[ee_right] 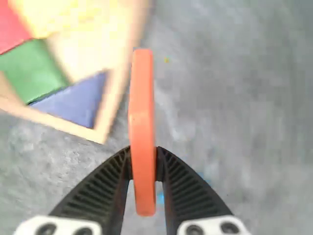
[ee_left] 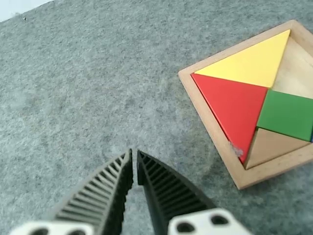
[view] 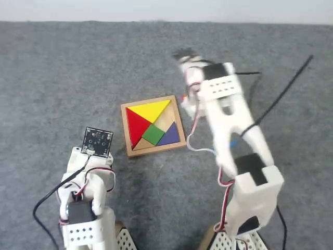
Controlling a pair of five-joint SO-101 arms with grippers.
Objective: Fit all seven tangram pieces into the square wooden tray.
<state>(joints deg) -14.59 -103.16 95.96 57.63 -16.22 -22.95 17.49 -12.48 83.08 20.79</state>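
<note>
Near the front edge of the worktop, on its left side, the left arm's fingers hang over the bare grey cover. They are closed together with nothing between them. Farther back, about the middle of the worktop, lies the tray. It holds a yellow triangle, a red triangle, a green square and a blue triangle. Bare wood shows at its right side and a tan triangle lies along its near edge. At the tray's right edge, the right arm's fingers grip an orange piece by its two flat faces, so it stands on edge.

I judge this piece to be light, stiff and thin. Its painted faces are probably smooth, so it may slip or turn between the fingers. A hold across the flat faces, close to the middle, seems safest. Its outline I cannot tell, because it is seen edge-on.
</note>
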